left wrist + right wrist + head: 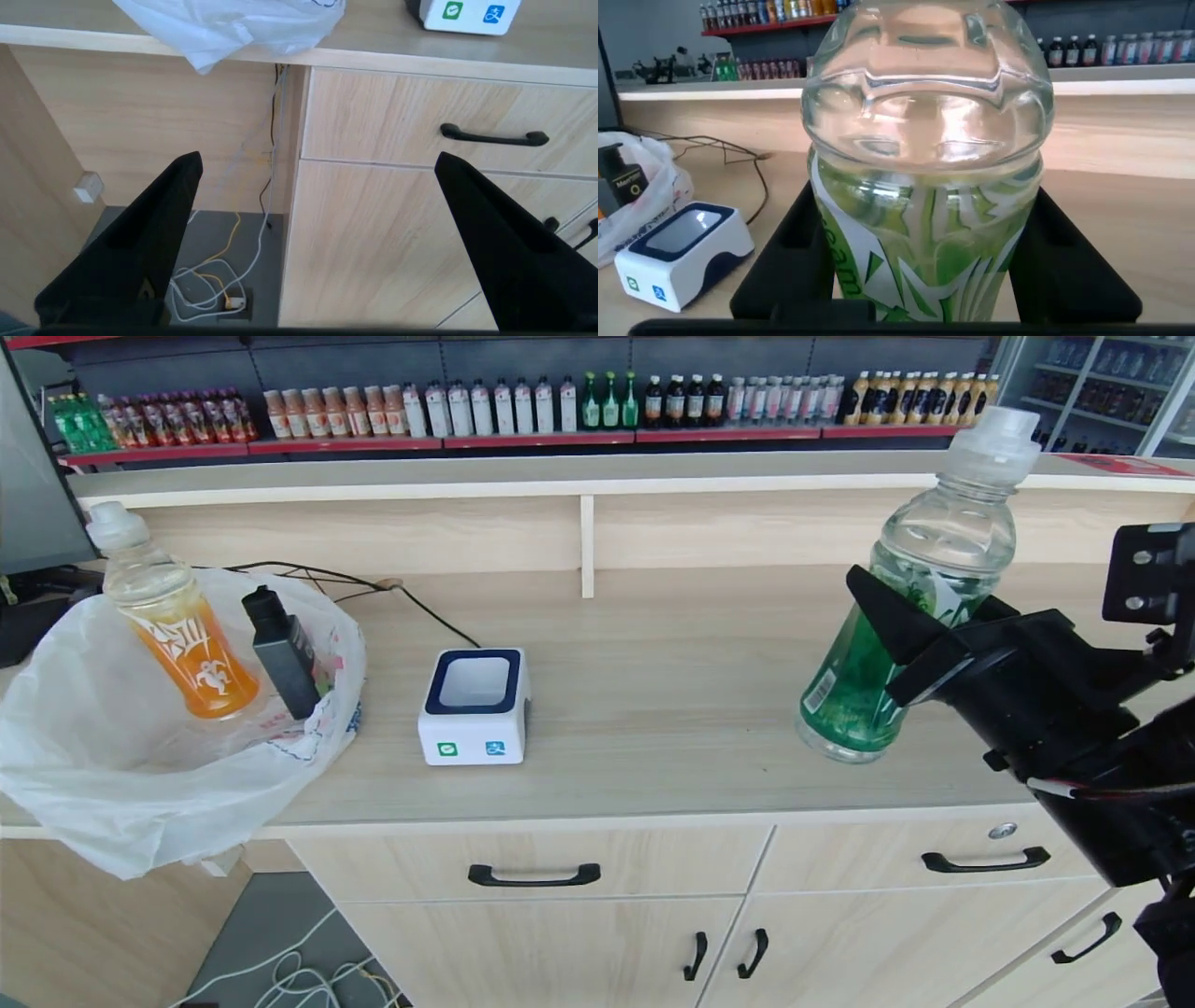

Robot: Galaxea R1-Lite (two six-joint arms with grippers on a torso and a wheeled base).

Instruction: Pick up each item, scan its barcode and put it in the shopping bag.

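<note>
My right gripper [920,611] is shut on a green drink bottle [901,607] with a clear cap, holding it around the middle at the counter's right side. The bottle leans, and its base is at or just above the counter. In the right wrist view the bottle [924,177] sits between the black fingers [785,266]. A white scanner [476,705] with a dark blue rim sits mid-counter. On the left, a white shopping bag [112,775] holds an orange bottle [177,625] and a dark box [280,653]. My left gripper [318,252] is open with nothing in it, below counter height in front of the cabinet.
A black cable [373,583] runs along the counter behind the scanner. A raised wooden ledge [583,490] closes the counter's back. Drawers with black handles [534,875] are below, and loose cables [220,280] lie on the floor. Bare counter lies between the scanner and the green bottle.
</note>
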